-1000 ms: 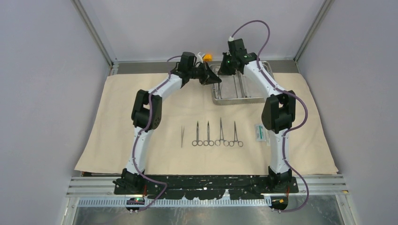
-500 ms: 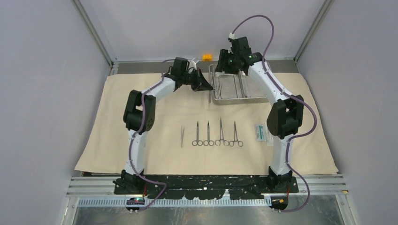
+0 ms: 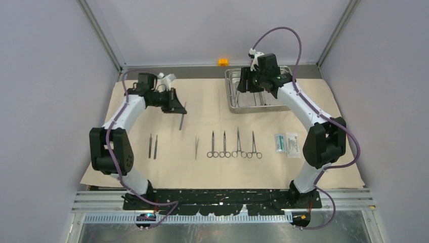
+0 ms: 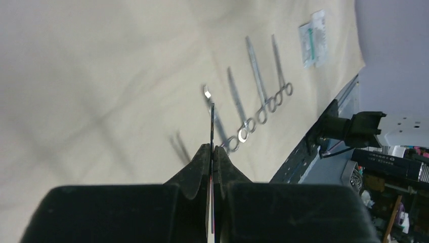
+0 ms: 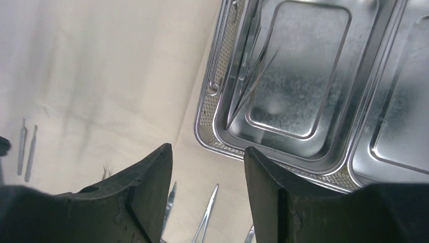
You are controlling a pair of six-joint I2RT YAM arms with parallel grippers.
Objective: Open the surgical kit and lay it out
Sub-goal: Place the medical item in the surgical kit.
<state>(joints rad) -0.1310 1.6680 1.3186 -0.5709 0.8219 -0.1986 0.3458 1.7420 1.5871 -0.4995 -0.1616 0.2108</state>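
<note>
The beige cloth (image 3: 202, 172) lies spread out. My left gripper (image 3: 177, 105) (image 4: 212, 149) hangs over its far left part, shut on a slim straight handle (image 3: 181, 120) (image 4: 212, 121) that points down. On the cloth lie two straight handles (image 3: 153, 146) (image 5: 26, 149), tweezers (image 3: 197, 147), several ring-handled clamps (image 3: 232, 146) (image 4: 255, 76) and two packets (image 3: 286, 143) (image 4: 313, 38). My right gripper (image 3: 246, 81) (image 5: 207, 157) stands open and empty above the near left corner of the steel tray (image 3: 238, 104) (image 5: 222, 142). A thin tweezer-like instrument (image 5: 250, 76) lies in the tray's left compartment.
A small orange block (image 3: 222, 62) sits at the back edge beyond the cloth. Grey walls close in the left, right and far sides. The black rail with the arm bases (image 3: 222, 197) runs along the near edge.
The left arm has swung from the tray to the far left, carrying the straight handle. The right gripper has opened and drawn back over the tray. Two laid-out handles now show.
</note>
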